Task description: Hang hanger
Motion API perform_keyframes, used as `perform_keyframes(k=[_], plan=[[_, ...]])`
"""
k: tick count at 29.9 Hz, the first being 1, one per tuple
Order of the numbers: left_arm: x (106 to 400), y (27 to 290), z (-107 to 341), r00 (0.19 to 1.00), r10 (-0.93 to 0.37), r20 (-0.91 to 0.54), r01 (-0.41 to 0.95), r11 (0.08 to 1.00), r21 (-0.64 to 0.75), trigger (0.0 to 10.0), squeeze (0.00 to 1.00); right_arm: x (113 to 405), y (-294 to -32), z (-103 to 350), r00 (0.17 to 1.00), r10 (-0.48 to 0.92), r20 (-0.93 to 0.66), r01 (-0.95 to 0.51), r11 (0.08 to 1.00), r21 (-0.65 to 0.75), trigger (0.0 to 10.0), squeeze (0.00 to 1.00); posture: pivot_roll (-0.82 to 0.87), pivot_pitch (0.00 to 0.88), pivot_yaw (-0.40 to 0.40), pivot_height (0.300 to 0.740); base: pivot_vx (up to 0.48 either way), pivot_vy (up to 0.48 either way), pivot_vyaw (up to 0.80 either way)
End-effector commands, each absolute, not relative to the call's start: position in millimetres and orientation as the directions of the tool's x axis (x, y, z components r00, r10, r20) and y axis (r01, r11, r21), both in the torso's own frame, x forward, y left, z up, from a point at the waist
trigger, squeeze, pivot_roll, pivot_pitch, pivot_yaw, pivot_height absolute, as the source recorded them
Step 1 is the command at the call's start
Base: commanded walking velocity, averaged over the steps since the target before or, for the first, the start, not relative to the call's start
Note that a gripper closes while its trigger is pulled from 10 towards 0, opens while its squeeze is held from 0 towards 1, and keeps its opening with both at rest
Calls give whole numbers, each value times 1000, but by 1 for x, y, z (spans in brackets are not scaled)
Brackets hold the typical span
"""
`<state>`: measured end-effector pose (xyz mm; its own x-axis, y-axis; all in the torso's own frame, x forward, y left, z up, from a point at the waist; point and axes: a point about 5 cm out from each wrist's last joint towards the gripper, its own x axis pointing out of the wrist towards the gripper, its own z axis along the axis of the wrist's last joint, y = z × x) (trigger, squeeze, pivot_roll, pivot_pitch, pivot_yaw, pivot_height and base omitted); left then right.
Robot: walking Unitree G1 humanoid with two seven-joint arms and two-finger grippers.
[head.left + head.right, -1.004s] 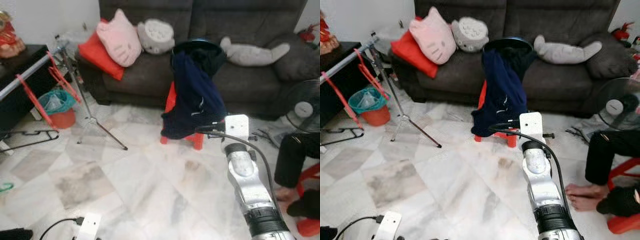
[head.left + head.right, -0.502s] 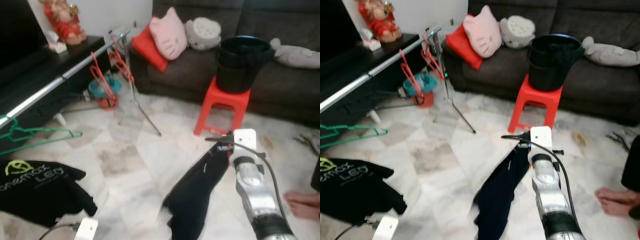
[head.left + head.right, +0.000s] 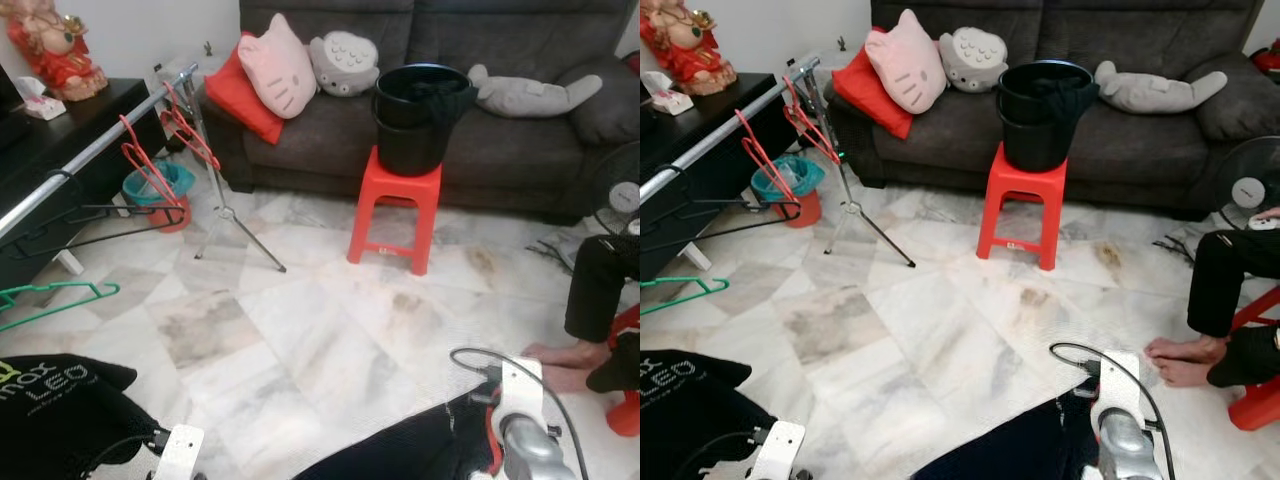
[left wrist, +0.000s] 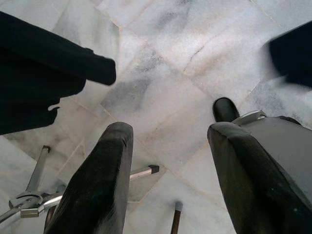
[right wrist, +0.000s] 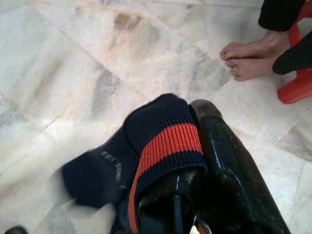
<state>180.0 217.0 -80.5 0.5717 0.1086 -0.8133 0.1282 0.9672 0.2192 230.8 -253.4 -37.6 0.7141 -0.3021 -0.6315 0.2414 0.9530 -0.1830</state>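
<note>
One black bucket [image 3: 418,118] holds dark cloth; right end effector [image 5: 195,195] clenches a navy shirt [image 5: 146,146], left end effector [image 4: 168,161] released.

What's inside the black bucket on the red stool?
Dark cloth shows at the top of the black bucket, draped over its rim on the red stool. Whatever lies deeper is hidden by the bucket's wall.

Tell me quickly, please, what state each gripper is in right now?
Left gripper: open, holding nothing.
Right gripper: shut on the navy garment.
</note>
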Motion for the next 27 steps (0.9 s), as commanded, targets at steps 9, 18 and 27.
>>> perform_keyframes(k=[9,18,27], plan=[[177,223,-81,553,123,-824,132,964,232,10000,0,227,-244,-45,696,-281,-661,277,954,-114,10000,0,-94,0,42,740,0,0,0],[175,223,-82,547,115,-829,143,963,228,10000,0,211,-241,-58,619,-334,-711,462,887,-14,10000,0,-94,0,44,740,0,0,0],[172,223,-83,541,110,-834,145,965,221,10000,0,195,-239,-68,575,-335,-746,543,839,41,10000,0,-96,0,39,740,0,0,0]])
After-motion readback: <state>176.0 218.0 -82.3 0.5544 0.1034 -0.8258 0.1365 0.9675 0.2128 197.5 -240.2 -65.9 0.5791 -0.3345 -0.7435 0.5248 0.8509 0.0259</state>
